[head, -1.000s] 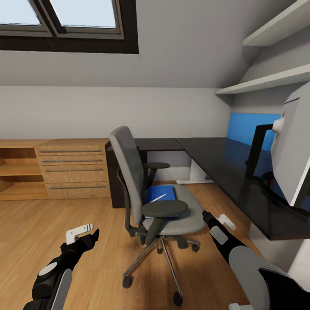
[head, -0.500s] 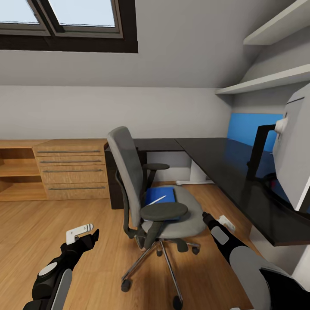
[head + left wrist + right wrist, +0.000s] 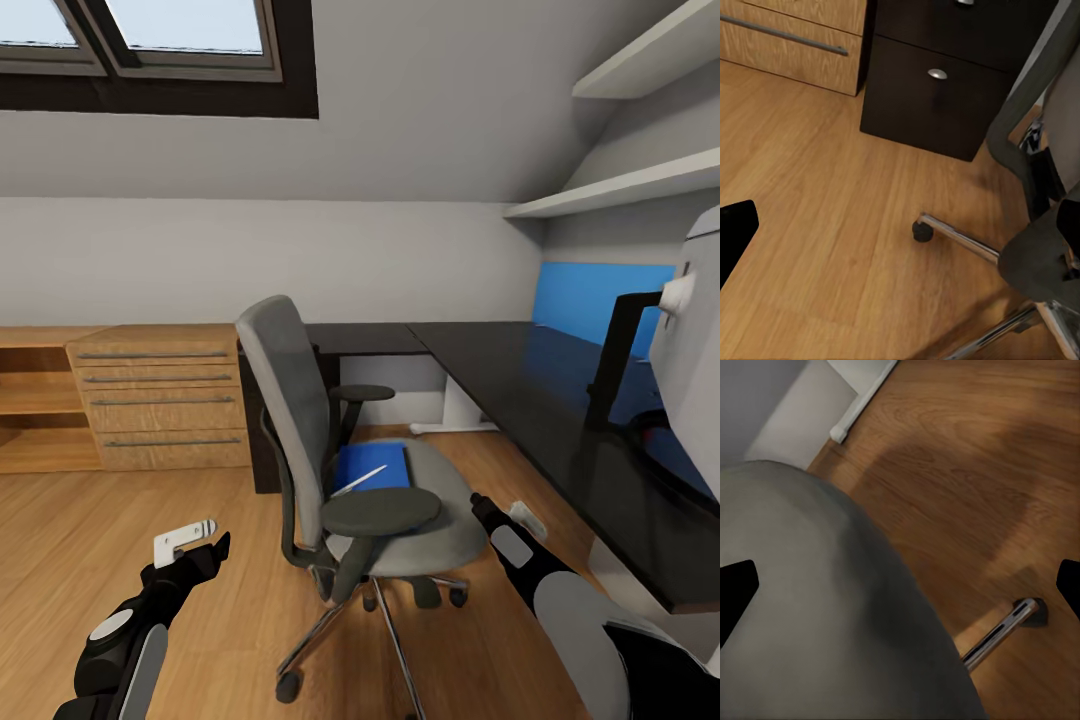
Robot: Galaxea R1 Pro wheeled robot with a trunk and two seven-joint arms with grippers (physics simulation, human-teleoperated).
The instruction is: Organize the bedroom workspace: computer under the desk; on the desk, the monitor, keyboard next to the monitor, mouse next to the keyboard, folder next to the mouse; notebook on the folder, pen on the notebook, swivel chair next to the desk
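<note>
The grey swivel chair with dark armrests and a chrome star base (image 3: 365, 470) is seen on the wooden floor (image 3: 80, 540), between the two grippers and ahead of them. The left gripper (image 3: 190, 540) is held low over bare floor, well apart from the chair and to its left; its black fingers are seen spread, nothing between them. Beyond this gripper, open floor runs to the light wooden drawer chest (image 3: 160, 395) and to the dark drawer unit with round knobs (image 3: 945, 82). In the left wrist view a chrome leg and a black caster (image 3: 921, 231) are seen ahead on the boards.

The right gripper (image 3: 520, 518) is held just beside the seat's right edge, in the narrow gap between the chair and the front edge of the glossy black L-shaped desk (image 3: 520, 390). In the right wrist view its dark fingertips (image 3: 736, 589) are seen wide apart and empty, the grey seat cushion (image 3: 817, 607) close before them.

The flat bright blue folder (image 3: 375, 465) is seen lying on the seat, with the thin whitish pen (image 3: 360, 480) resting across it, ahead of both grippers. The slim black stand of the monitor (image 3: 615, 360) rises from the desk, beyond the right gripper, before the blue rear panel (image 3: 590, 300).
</note>
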